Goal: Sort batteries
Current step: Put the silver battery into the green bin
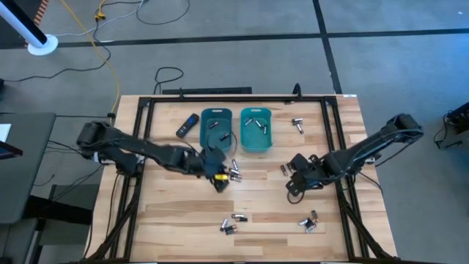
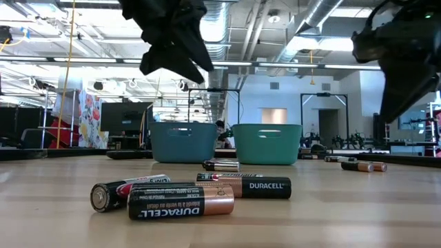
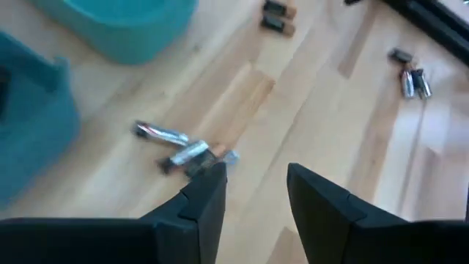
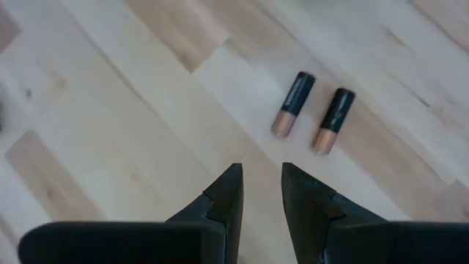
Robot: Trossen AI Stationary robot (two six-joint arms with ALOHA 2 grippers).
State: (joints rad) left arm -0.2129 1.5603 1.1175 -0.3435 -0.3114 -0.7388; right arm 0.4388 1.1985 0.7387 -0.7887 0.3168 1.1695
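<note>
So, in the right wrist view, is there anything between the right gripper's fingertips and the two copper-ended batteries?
No. In the right wrist view, only bare wooden table separates the open right gripper from the two batteries, which lie side by side, apart.

- Two bins stand side by side at the table's (image 1: 183,209) far middle: left bin (image 1: 216,126), right bin (image 1: 256,128), each with batteries inside.
- A remote (image 1: 187,125) lies just left of the left bin.
- Left gripper (image 1: 220,177) sits before the left bin, beside a battery cluster (image 1: 234,173).
- Right gripper (image 1: 294,176) sits right of centre, near a battery pair (image 4: 311,113).
- More batteries: far right (image 1: 298,124), near middle (image 1: 232,223), near right (image 1: 309,221).
</note>
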